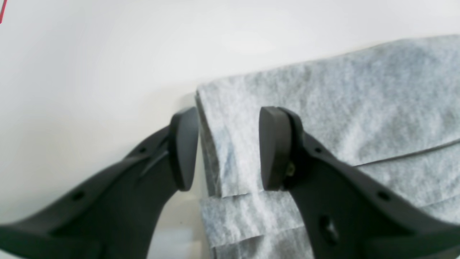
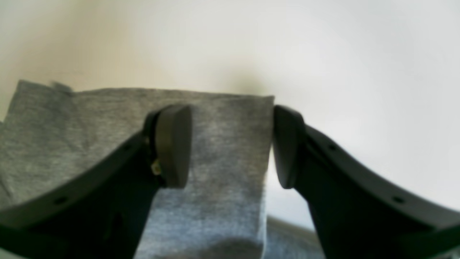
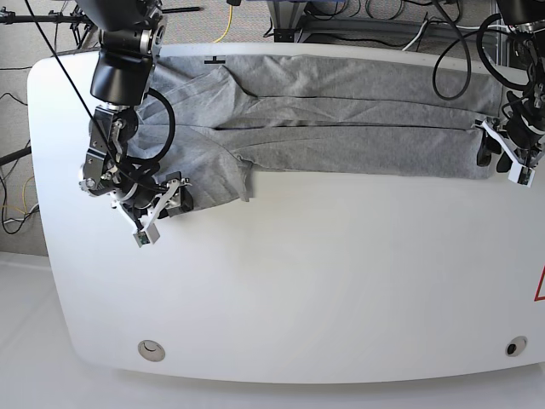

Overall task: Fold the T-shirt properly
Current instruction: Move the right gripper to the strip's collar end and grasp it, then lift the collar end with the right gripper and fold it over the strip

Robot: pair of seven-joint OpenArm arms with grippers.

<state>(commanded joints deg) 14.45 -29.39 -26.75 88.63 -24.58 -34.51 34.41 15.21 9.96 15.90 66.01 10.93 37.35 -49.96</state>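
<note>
The heather-grey T-shirt (image 3: 341, 111) lies folded lengthwise into a long strip across the far half of the white table (image 3: 298, 281), plain side up. My left gripper (image 3: 502, 158) is at the strip's right end. In the left wrist view it (image 1: 230, 147) stands open astride the layered corner of the T-shirt (image 1: 341, 100), with one finger (image 1: 275, 147) over the cloth and the other on the bare table. My right gripper (image 3: 166, 203) is at the left end. It (image 2: 230, 144) is open astride a folded edge of the T-shirt (image 2: 230, 126).
The table's near half is bare white surface, with a round fitting (image 3: 152, 347) near the front left and another (image 3: 511, 347) near the front right. A red mark (image 3: 539, 285) sits at the right edge. Cables (image 3: 400, 13) run beyond the far edge.
</note>
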